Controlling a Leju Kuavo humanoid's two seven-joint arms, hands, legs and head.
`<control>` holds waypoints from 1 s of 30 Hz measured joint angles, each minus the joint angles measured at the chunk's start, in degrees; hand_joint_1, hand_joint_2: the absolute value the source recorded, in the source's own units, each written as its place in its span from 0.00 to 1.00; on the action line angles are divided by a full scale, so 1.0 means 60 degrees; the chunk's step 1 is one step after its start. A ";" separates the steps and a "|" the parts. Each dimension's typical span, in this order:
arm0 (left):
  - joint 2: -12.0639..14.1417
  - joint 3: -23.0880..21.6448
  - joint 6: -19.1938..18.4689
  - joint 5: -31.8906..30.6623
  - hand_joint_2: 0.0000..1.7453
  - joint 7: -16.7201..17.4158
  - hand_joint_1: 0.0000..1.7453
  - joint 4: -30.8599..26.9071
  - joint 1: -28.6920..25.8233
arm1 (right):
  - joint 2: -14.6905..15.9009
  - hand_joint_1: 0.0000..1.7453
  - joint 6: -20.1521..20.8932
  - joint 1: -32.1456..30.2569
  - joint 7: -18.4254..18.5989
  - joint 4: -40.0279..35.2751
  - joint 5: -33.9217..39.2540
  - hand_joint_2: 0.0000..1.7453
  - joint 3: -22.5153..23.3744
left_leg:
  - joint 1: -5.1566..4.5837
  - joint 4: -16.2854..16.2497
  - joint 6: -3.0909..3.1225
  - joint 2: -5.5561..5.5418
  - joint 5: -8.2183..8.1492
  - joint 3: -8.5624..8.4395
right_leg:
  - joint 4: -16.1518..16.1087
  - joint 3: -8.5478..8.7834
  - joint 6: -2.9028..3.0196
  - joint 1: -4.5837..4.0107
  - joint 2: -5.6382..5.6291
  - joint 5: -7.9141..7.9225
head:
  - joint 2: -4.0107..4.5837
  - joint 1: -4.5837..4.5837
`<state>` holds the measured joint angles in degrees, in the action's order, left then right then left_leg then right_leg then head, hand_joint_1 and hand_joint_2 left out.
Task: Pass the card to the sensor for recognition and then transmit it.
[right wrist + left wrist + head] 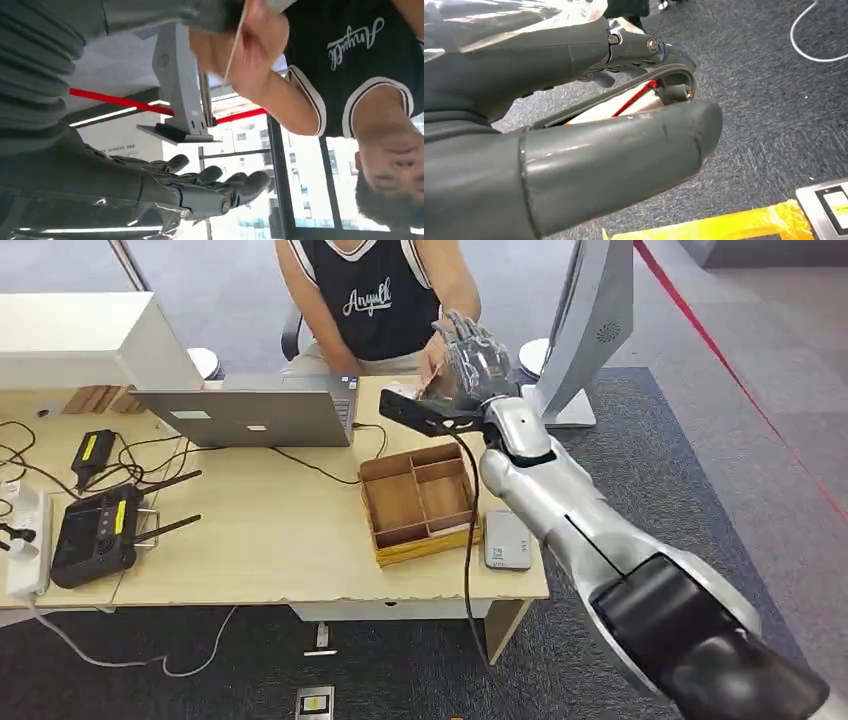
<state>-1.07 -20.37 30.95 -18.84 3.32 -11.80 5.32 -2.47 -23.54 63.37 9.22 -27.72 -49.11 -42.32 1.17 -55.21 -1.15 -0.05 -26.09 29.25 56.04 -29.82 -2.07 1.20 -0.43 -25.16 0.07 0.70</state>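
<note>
My right hand (470,365) is raised beyond the wooden tray (418,502), fingers spread, offering the card (234,47) edge-on to the person's hand (250,50). I cannot tell who grips it; releasing early risks dropping it.

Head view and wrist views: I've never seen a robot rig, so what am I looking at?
The head view looks down from a humanoid robot's body. Its right hand reaches over a desk to a seated person; the person's hand pinches a thin card; whether the robot grips it too is unclear. The right wrist view shows that close up. On the desk lie a laptop, a divided wooden tray and a small grey device. The left wrist view shows the left hand above carpet.
</note>
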 joint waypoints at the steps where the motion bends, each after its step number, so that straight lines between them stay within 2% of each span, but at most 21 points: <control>1: 0.0000 0.0000 0.0022 0.0073 0.00 -0.0047 0.00 0.0000 -0.0023 | 0.0054 0.00 -0.0095 0.0016 -0.0007 0.0004 0.0000 0.00 -0.0018 | 0.0000 -0.0002 0.0000 -0.0001 0.0000 -0.0001 | 0.0000 -0.0001 0.0000 0.0000 0.0000 0.0000 | 0.0000 0.0000; 5: 0.0000 0.0004 0.0157 0.0317 0.00 -0.0138 0.00 0.0000 -0.0119 | 0.0410 0.00 -0.0753 0.0113 -0.0055 0.0033 0.0029 0.00 -0.0047 | -0.0001 -0.0008 0.0000 -0.0001 0.0000 -0.0001 | -0.0003 -0.0003 0.0000 0.0001 0.0000 0.0000 | 0.0000 -0.0004; 7: 0.0000 0.0004 0.0197 0.0430 0.00 -0.0171 0.00 0.0000 -0.0176 | 0.0726 0.00 -0.1350 0.0131 0.0029 0.0018 0.0011 0.00 -0.0047 | -0.0001 -0.0018 0.0001 -0.0002 0.0000 -0.0003 | -0.0008 -0.0004 0.0000 0.0001 0.0001 0.0000 | 0.0000 -0.0004; 10: 0.0000 0.0004 0.0314 0.0688 0.00 -0.0222 0.00 0.0004 -0.0255 | 0.1555 0.00 -0.2142 0.0066 0.0353 -0.0309 -0.0029 0.00 0.0018 | 0.0001 -0.0046 0.0008 -0.0011 0.0004 -0.0064 | -0.0007 -0.0011 -0.0002 -0.0002 0.0017 0.0009 | 0.0000 -0.0007; 12: 0.0000 0.0004 0.0357 0.0856 0.00 -0.0248 0.00 0.0004 -0.0299 | 0.2085 0.00 -0.2307 -0.0120 0.0598 -0.0624 -0.0080 0.00 0.0139 | 0.0001 -0.0045 0.0010 -0.0018 0.0001 -0.0070 | -0.0009 0.0000 -0.0002 -0.0002 0.0019 0.0009 | 0.0000 -0.0004; 14: 0.0000 0.0004 0.0412 0.1031 0.00 -0.0248 0.00 0.0004 -0.0315 | 0.2832 0.00 -0.2361 -0.0558 0.1072 -0.1189 -0.0321 0.00 0.0372 | -0.0001 -0.0054 0.0012 -0.0017 -0.0001 -0.0077 | -0.0017 0.0002 -0.0009 0.0000 0.0019 0.0014 | 0.0000 -0.0007; 15: -0.0004 0.0004 0.0434 0.1114 0.00 -0.0230 0.00 0.0004 -0.0316 | 0.3295 0.00 -0.2357 -0.0861 0.1303 -0.1528 -0.0430 1.00 0.0542 | -0.0001 -0.0061 0.0020 -0.0023 -0.0007 -0.0078 | -0.0024 0.0006 -0.0010 0.0000 0.0025 0.0014 | 0.0000 -0.0007; 19: -0.0007 0.0004 0.0478 0.1377 0.00 0.0065 0.00 0.0007 -0.0383 | 0.4876 0.00 -0.2299 -0.2102 0.1774 -0.2494 -0.0390 1.00 0.1449 | -0.0002 -0.0071 0.0023 -0.0030 -0.0008 -0.0058 | -0.0029 0.0002 -0.0012 0.0001 0.0039 0.0016 | 0.0000 -0.0004; 22: -0.0014 0.0007 0.0598 0.1669 0.00 0.0247 0.00 0.0011 -0.0384 | 0.5886 0.00 -0.2313 -0.2970 0.2095 -0.2819 0.0101 1.00 0.2178 | -0.0005 -0.0071 0.0032 -0.0028 -0.0014 -0.0047 | -0.0029 0.0000 -0.0023 0.0006 0.0038 0.0023 | 0.0000 -0.0004; 25: -0.0022 0.0007 0.0689 0.1847 0.00 0.0346 0.00 0.0011 -0.0382 | 0.6603 0.00 -0.2404 -0.3688 0.2025 -0.2925 0.0488 1.00 0.2793 | -0.0008 -0.0067 0.0033 -0.0018 -0.0013 -0.0032 | -0.0023 -0.0014 -0.0022 0.0009 0.0031 0.0024 | 0.0000 0.0000; 28: -0.0069 0.0011 0.0809 0.2076 0.00 0.0448 0.00 0.0011 -0.0358 | 0.7082 0.00 -0.2459 -0.4270 0.2138 -0.2809 0.0885 1.00 0.3336 | -0.0008 -0.0063 0.0032 -0.0024 -0.0011 -0.0025 | -0.0018 -0.0014 -0.0022 0.0009 0.0034 0.0024 | 0.0000 0.0003; 30: -0.0102 0.0011 0.0849 0.2192 0.00 0.0470 0.00 0.0011 -0.0352 | 0.7220 0.00 -0.2488 -0.4610 0.2146 -0.2620 0.1023 1.00 0.3602 | -0.0009 -0.0065 0.0030 -0.0019 -0.0007 -0.0038 | -0.0015 -0.0026 -0.0022 0.0009 0.0032 0.0023 | 0.0000 0.0011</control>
<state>-1.68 -20.31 36.04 -5.69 6.14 -11.74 3.21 40.85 -38.47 35.71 22.10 -43.43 -42.97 -20.70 1.12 -55.60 -0.97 -0.17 -26.13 29.01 55.95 -29.98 -2.20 1.26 -0.24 -25.02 0.07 0.76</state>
